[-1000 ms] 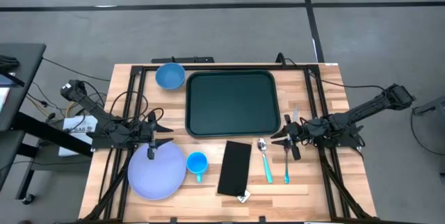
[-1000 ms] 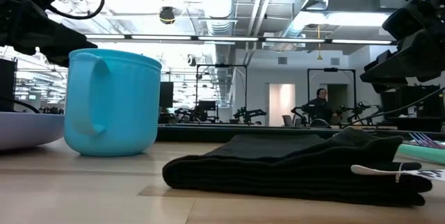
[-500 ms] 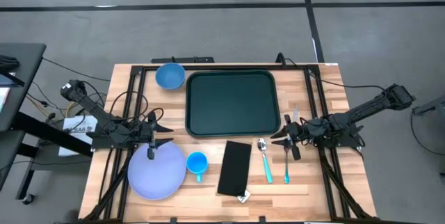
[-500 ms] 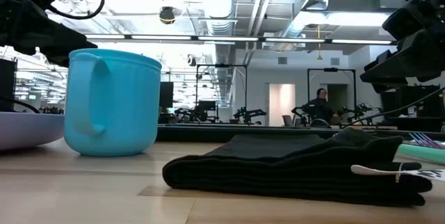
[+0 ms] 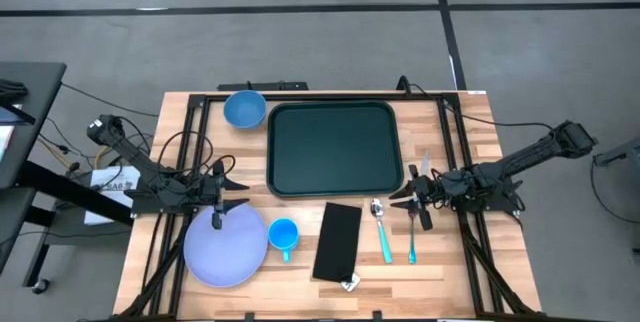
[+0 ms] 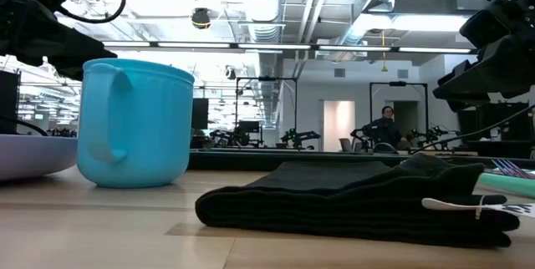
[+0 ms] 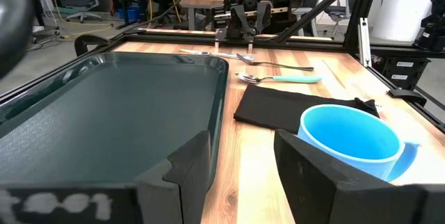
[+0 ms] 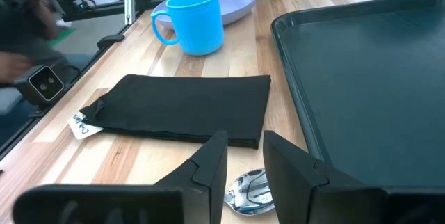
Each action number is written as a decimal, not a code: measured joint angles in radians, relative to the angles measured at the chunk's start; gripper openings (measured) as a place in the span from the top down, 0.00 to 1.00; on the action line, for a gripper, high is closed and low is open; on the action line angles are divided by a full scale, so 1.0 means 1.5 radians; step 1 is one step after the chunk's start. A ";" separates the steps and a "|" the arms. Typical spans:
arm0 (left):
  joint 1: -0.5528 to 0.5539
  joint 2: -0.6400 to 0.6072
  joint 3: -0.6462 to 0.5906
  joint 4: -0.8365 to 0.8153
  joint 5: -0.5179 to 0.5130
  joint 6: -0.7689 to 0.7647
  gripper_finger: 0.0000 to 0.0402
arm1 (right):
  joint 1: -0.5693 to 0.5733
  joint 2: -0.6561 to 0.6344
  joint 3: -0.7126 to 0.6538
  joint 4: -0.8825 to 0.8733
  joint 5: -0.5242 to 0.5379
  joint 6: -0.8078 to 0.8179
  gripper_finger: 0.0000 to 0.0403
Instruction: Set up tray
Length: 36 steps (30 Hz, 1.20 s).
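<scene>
The left gripper hovers above the far edge of the one lavender plate, its fingers parted and holding nothing. The right gripper hangs just beside the tray's near right corner, jaws narrowly apart and empty over two teal-handled utensils; part of a third utensil is hidden under its arm. The single dark green tray lies at the table's centre. One blue cup, one blue bowl and one black napkin lie around it.

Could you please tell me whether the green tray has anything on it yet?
Empty: the tray shows only bare green inside its rim, with everything else lying on the table around it.
</scene>
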 joint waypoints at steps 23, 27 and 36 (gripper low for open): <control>0.000 0.000 0.000 0.001 0.005 0.000 0.63 | 0.000 0.000 0.000 0.000 0.000 0.000 0.78; 0.000 0.000 0.000 0.002 0.007 0.000 0.63 | 0.000 0.000 0.000 0.000 0.000 0.000 0.78; 0.000 0.000 0.000 0.002 0.007 0.000 0.63 | 0.000 0.000 0.000 0.000 0.000 0.000 0.78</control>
